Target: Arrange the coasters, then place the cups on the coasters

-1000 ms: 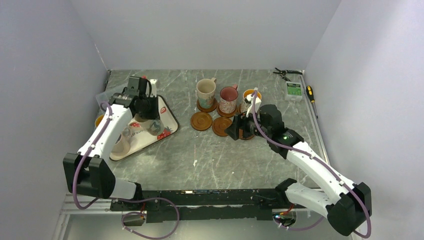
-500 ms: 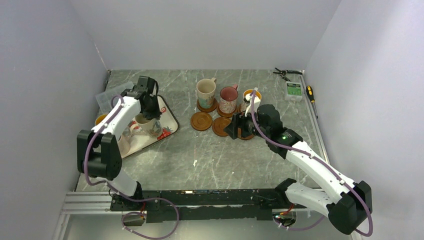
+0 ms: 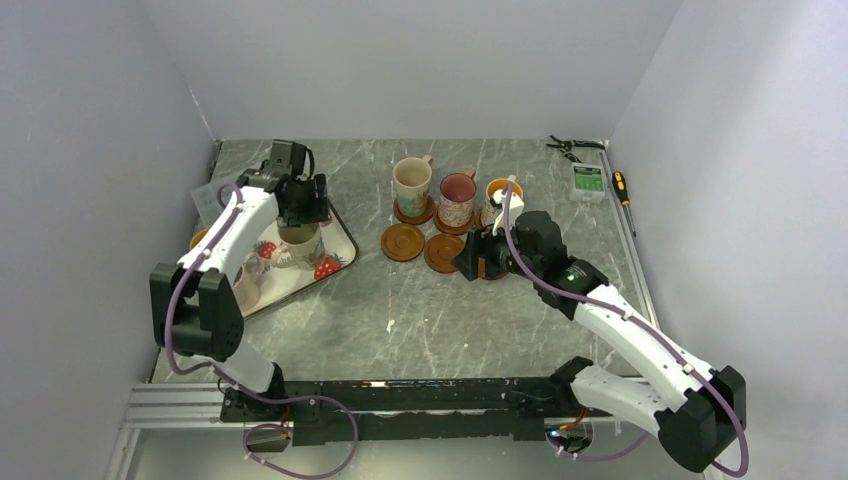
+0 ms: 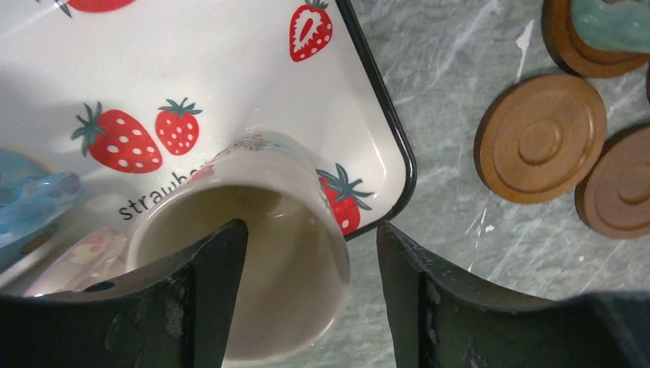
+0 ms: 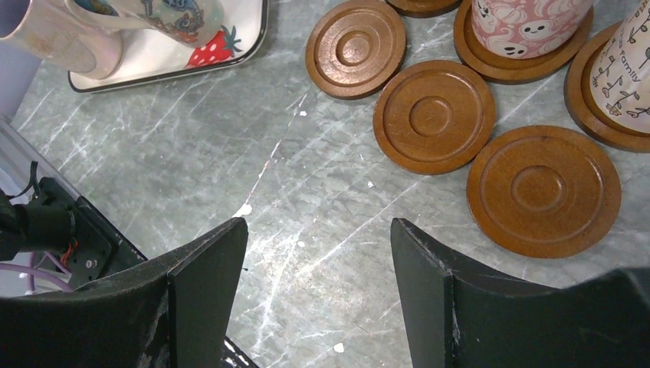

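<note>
A cream cup (image 4: 253,253) stands on the strawberry tray (image 4: 230,69). My left gripper (image 4: 310,234) is open over it, one finger above the cup's mouth and the other outside its wall, without touching it. From above, this gripper (image 3: 300,215) hangs over that cup (image 3: 300,243). Three cups (image 3: 412,183) (image 3: 457,198) (image 3: 500,192) stand on coasters at the back. Three bare coasters (image 5: 355,47) (image 5: 434,116) (image 5: 544,190) lie in a row. My right gripper (image 5: 318,230) is open and empty above the table beside them.
More cups lie on the tray, a blue one (image 4: 31,199) and a pale one (image 5: 54,31). Pliers (image 3: 572,146), a small green device (image 3: 588,180) and a screwdriver (image 3: 622,186) sit at the back right. Grey walls close in the left, back and right.
My left arm has moved slightly over the tray, and its jaws have opened around the cream cup's rim. The right arm has stayed still.
</note>
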`<state>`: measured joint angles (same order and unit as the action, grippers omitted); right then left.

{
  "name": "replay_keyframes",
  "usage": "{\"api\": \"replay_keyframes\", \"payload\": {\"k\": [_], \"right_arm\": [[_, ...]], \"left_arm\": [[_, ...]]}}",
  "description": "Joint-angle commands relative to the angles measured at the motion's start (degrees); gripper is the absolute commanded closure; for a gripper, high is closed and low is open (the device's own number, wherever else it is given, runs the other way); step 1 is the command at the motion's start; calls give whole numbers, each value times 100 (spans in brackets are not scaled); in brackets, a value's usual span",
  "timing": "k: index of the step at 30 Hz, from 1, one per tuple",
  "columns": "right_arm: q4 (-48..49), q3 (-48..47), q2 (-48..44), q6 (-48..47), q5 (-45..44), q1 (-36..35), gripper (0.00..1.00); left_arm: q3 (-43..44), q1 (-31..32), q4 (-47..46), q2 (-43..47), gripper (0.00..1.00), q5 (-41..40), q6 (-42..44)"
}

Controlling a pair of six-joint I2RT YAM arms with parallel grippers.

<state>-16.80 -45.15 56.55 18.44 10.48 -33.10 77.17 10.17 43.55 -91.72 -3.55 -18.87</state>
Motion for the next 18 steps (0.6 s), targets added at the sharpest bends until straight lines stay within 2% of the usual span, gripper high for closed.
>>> {"api": "replay_keyframes", "payload": {"k": [1, 5, 11, 15, 18], "right_arm": [[65, -163, -192, -67, -116, -30, 27], [59, -159, -202, -76, -101, -39, 27], [57, -82, -392, 30, -434, -39, 28], [-9, 29, -703, 103, -1013, -38, 27], [-93, 46, -843, 134, -1313, -30, 26]], "left_arm": [[222, -6, 103, 810, 31, 244, 793], [64, -181, 214, 1266, 28, 210, 1359], [-380, -1175, -8, 1451, 28, 728, 1782], [-570, -1255, -308, 1336, 28, 1362, 2054], [-634, -1266, -511, 1080, 32, 1510, 2136]]}}
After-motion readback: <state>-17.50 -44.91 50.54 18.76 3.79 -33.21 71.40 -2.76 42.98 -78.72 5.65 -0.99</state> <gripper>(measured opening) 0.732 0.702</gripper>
